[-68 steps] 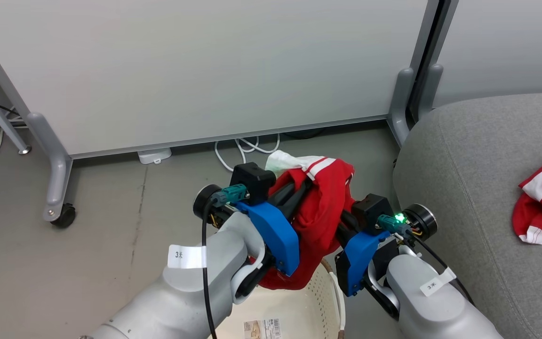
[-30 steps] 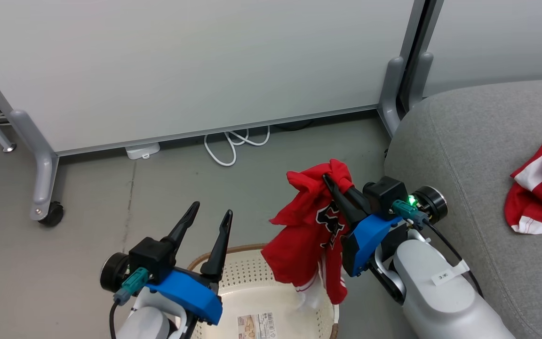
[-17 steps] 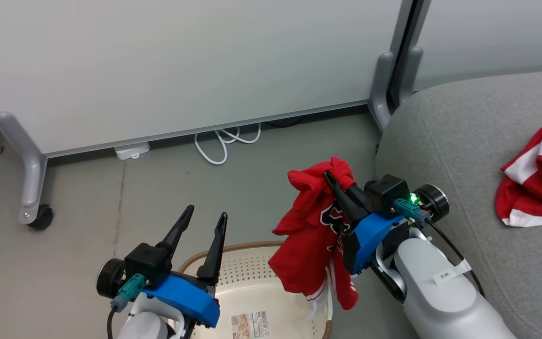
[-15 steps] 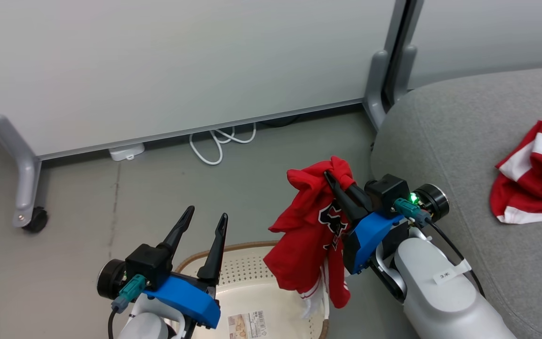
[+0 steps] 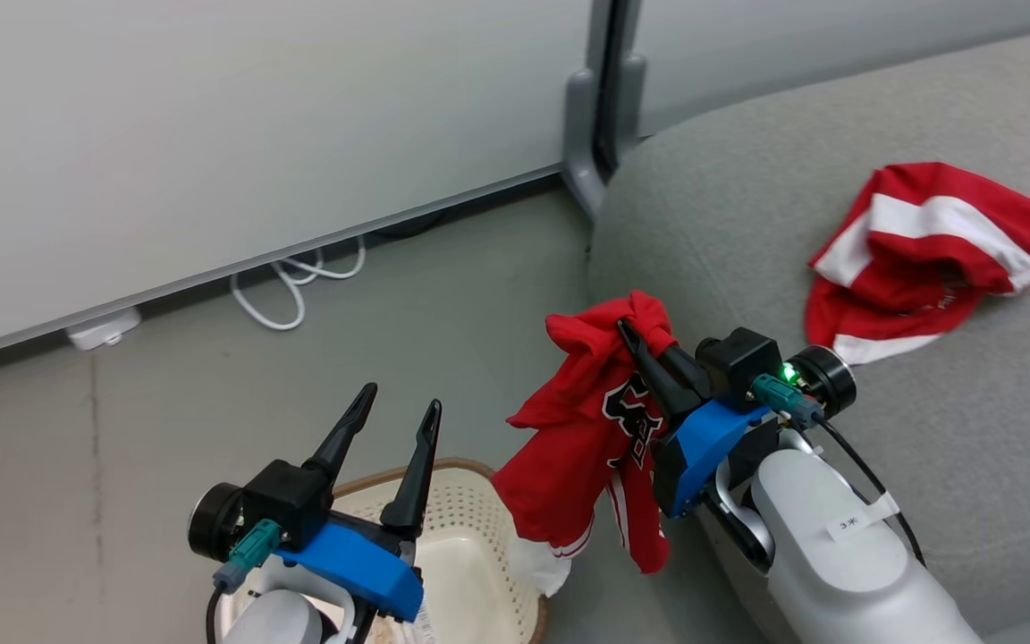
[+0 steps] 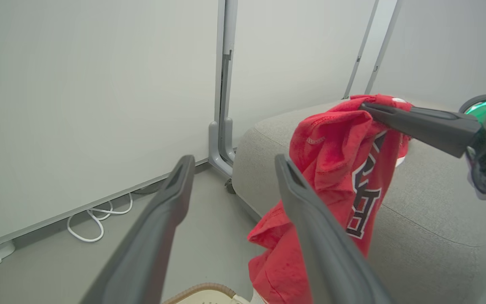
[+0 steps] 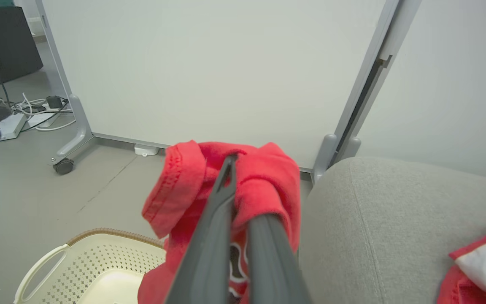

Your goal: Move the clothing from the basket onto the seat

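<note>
**A:** Where is the clothing?

**B:** One red garment (image 5: 586, 438) with a black-and-white emblem hangs bunched from the right gripper (image 5: 624, 327), whose two fingers are pressed together on a fold at its top. It is in the air beside the basket (image 5: 470, 505). Its lower hem dangles at the basket's right rim, between that rim and the seat's left edge. The other garment (image 5: 926, 241), red with white stripes, lies crumpled on the seat (image 5: 730, 224), well in from that edge.

**A:** And the other arm?

**B:** The left gripper (image 5: 402, 397) hovers over the basket's left part with its fingers spread apart and nothing between them.

**A:** What's around, or in the way?

**B:** The seat's rounded side rises just beside the hanging cloth. Behind stands a pale partition (image 5: 211, 134), its grey post (image 5: 582, 152) close to the seat's far corner. A white cable (image 5: 296, 291) loops on the floor (image 5: 122, 420) below it, near a small white box (image 5: 104, 328).

**A:** What differs from half a second ago?

**B:** The head camera has swung toward the seat, so the seat and the garment on it sit nearer the middle of the view. The right gripper keeps the same pinch and the left stays spread. Against the basket, the held garment hangs further toward the seat. Its hem was over the basket's inside then and is at the rim now.
</note>
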Motion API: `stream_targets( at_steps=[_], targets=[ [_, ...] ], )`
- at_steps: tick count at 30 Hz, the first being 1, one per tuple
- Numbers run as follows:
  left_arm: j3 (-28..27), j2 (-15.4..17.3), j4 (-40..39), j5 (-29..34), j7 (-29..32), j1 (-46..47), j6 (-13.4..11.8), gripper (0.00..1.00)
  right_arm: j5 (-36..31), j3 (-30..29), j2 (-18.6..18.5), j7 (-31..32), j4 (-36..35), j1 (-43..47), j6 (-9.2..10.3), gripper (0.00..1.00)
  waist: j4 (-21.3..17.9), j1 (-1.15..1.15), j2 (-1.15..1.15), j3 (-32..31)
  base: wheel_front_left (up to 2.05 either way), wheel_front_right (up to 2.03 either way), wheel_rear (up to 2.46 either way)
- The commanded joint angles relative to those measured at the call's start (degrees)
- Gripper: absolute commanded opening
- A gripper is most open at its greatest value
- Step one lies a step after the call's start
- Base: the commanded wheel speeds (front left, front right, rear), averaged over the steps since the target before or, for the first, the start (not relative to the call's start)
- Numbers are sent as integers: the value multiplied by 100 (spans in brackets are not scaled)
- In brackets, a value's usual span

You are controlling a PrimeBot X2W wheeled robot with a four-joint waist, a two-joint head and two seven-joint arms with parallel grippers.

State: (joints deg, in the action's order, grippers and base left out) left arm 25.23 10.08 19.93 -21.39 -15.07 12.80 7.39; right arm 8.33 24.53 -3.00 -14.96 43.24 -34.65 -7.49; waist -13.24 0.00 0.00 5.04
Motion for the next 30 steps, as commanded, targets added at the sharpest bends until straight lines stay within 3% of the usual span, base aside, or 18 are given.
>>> stream_targets(
  at_steps=[1, 18, 30],
  targets=[
    [2, 26, -25, -13, -15, 41, 11, 100, -20, -7, -8, -33, -41, 75, -1, 0, -285, 0, 0, 35, 0, 0, 0],
    [123, 189, -58, -56, -15, 91, 12, 100, 20, -116, 7, -33, -169, 234, -1, 0, -1700, 0, 0, 170, 0, 0, 0],
    [328, 240, -43, -178, -15, 318, 13, 100, -120, -432, 9, -33, -343, 434, -1, 0, -1848, 0, 0, 320, 0, 0, 0]
  ],
)
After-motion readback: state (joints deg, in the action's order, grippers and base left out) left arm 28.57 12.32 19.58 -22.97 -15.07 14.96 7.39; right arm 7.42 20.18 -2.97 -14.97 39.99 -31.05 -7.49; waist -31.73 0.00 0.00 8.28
